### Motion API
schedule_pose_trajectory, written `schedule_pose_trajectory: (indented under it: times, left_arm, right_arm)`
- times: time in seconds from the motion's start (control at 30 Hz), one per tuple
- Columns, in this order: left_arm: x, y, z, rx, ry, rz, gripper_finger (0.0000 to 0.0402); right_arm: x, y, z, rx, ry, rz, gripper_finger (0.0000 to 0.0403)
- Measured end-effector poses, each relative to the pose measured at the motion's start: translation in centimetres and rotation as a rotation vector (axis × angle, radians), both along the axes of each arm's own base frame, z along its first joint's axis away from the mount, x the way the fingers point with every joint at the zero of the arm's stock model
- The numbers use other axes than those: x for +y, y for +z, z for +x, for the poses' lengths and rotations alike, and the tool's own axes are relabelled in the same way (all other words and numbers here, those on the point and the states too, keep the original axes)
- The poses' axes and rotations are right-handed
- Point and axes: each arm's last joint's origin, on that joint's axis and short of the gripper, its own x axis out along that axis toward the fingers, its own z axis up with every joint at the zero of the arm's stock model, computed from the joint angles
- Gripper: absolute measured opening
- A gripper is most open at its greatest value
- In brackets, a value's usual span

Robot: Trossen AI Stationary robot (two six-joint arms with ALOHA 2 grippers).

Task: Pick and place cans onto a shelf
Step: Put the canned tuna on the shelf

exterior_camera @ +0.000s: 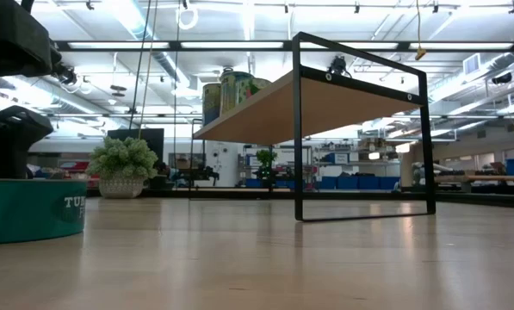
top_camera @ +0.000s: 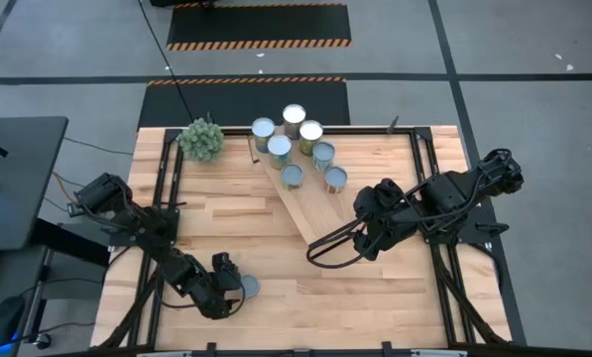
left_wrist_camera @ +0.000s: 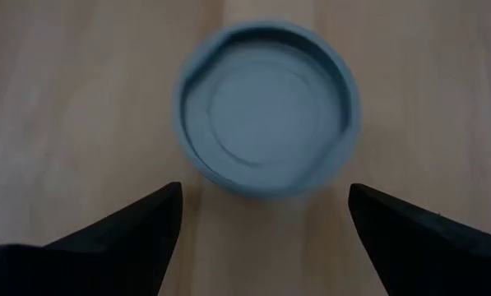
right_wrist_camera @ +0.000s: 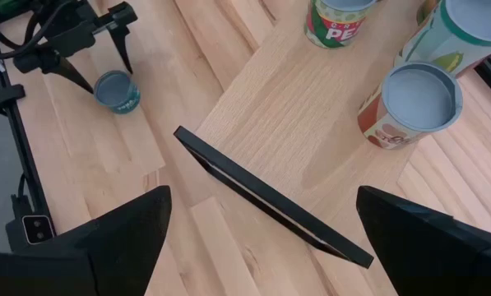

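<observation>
Item: lone can (left_wrist_camera: 266, 119), upright on your desk's near-left part, well apart from the shelf (top_camera: 310, 203); left tool (top_camera: 226, 288) open, just beside it, nearer than the open right tool (top_camera: 367, 235).

Butcher-block table (top_camera: 226, 218) under shelf (top_camera: 305, 208), plant ball (top_camera: 202, 139), perhaps eight cans (top_camera: 247, 287).
</observation>
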Motion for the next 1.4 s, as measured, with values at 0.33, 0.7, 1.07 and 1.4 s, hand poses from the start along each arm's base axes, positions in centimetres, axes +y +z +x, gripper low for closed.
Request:
schedule_pose_trajectory:
  times: [0.33, 0.7, 1.07, 1.4]
  left_arm:
    - [-0.6, -1.0, 0.9, -0.106, 0.03, 0.042, 0.0352]
    - [-1.2, -2.1, 1.7, -0.184, 0.064, 0.045, 0.035]
    - [-1.3, -1.7, 2.0, -0.215, 0.073, 0.007, 0.0289]
    - [-0.2, -0.6, 2.7, -0.234, 0.09, 0.025, 0.0294]
  right_arm:
    - [0.0, 0.0, 0.0, -0.001, -0.002, 0.001, 0.0395]
    - [0.0, 0.0, 0.0, -0.006, -0.033, 0.021, 0.0395]
    - [-0.1, 0.0, 0.0, -0.006, -0.039, 0.024, 0.0395]
    - [-0.1, -0.1, 0.0, -0.005, -0.048, 0.026, 0.0395]
